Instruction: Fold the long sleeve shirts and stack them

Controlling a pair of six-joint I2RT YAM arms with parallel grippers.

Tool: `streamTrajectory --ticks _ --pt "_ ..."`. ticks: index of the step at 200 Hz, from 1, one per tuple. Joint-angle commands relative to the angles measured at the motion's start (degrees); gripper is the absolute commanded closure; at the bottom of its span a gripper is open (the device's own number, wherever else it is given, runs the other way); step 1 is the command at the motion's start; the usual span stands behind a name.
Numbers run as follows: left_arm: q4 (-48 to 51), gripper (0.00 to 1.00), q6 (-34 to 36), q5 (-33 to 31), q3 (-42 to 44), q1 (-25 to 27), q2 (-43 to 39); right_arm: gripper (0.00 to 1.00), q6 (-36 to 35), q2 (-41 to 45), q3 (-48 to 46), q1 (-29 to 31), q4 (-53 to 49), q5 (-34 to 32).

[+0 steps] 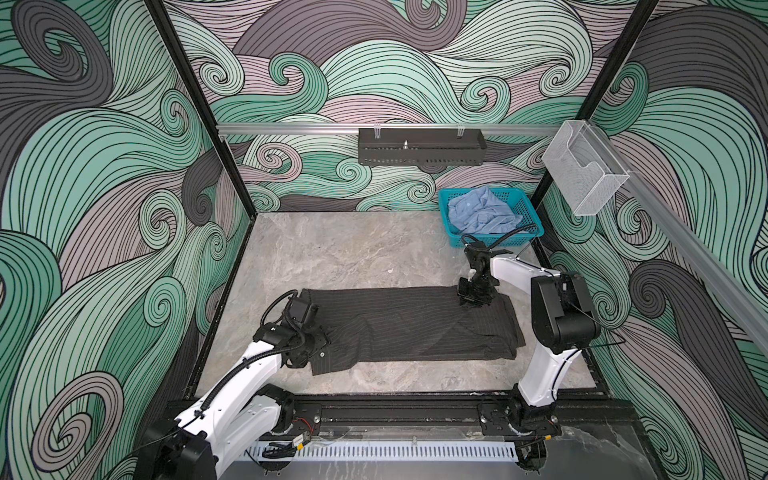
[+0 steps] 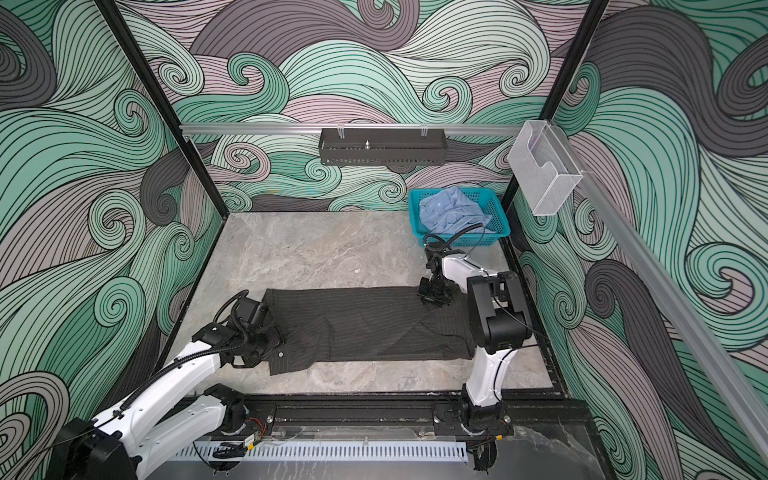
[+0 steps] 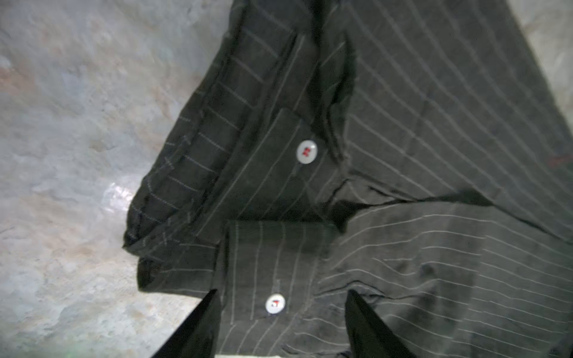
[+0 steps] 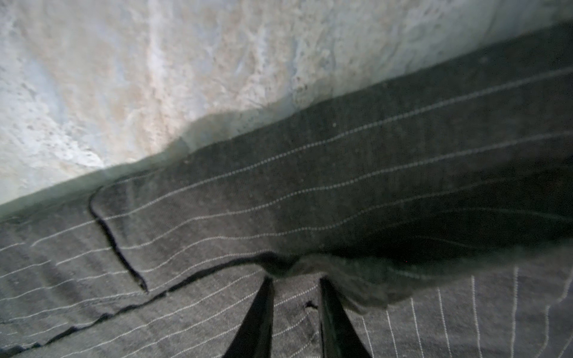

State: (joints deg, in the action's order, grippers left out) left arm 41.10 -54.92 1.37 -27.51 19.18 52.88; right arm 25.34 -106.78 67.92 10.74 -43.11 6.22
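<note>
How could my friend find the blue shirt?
Look at the far right corner of the grey marble table, where a teal plastic mesh basket sits. The crumpled light blue cloth shirt lies inside it, unlike the dark grey pinstriped shirt spread flat.

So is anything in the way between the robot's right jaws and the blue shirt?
Yes. The blue shirt lies crumpled down inside the teal basket, so the basket's near wall stands between them. The right arm's own black cable also arches across that near side. The right jaws are down on the dark striped shirt.
</note>
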Motion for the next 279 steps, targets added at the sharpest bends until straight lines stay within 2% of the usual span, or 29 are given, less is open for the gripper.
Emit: streamTrajectory --ticks 1,46,62,83,100,113,140,147,188,211,253,271,279 --pt "-1.1 0.41 0.6 -0.4 1.5 -0.9 1.1 0.73 -0.7 0.7 -0.2 -0.2 -0.8 -0.1" --pt "-7.4 0.50 3.0 -1.8 4.3 -2.3 3.1 0.74 -0.7 0.8 -0.3 -0.2 -0.6 0.4" --pt "-8.9 0.59 3.6 -0.4 4.1 -2.6 6.1 0.74 -0.7 0.7 -0.3 -0.4 -0.6 0.4" --pt "-7.6 0.75 5.0 3.6 2.5 -2.8 9.4 0.74 -0.7 0.8 -0.4 -0.4 -0.4 0.6" --pt "-6.5 0.81 5.1 5.6 2.2 -2.8 10.1 0.74 -0.6 0.9 -0.4 -0.4 -0.3 0.6" --pt "-5.4 0.78 4.9 6.3 1.9 -2.8 8.5 0.75 -0.6 0.8 -0.4 -0.4 -0.2 0.9" --pt "-0.8 0.56 5.0 6.2 0.5 -2.7 4.1 0.75 -0.6 0.9 -0.6 -0.4 -0.2 0.9" --pt "-1.4 0.53 4.9 7.4 1.1 -2.8 3.3 0.75 -0.6 0.9 -0.6 -0.4 -0.1 1.0" --pt "-3.3 0.54 4.1 10.0 2.2 -2.8 2.2 0.76 -0.5 0.9 -0.6 -0.5 0.0 1.1" --pt "-3.4 0.62 4.7 11.4 1.2 -2.8 2.9 0.76 -0.4 0.8 -0.5 -0.5 0.1 1.5" --pt "-1.8 0.91 5.3 12.0 -1.1 -2.8 2.3 0.77 -0.3 0.7 -0.6 -0.5 0.3 1.7" --pt "-0.1 1.00 6.2 11.4 -3.3 -2.8 1.7 0.77 -0.3 0.7 -0.7 -0.5 0.3 1.8" --pt "0.7 1.00 7.0 10.9 -4.7 -2.8 1.7 0.77 -0.3 0.7 -0.8 -0.5 0.3 1.8"
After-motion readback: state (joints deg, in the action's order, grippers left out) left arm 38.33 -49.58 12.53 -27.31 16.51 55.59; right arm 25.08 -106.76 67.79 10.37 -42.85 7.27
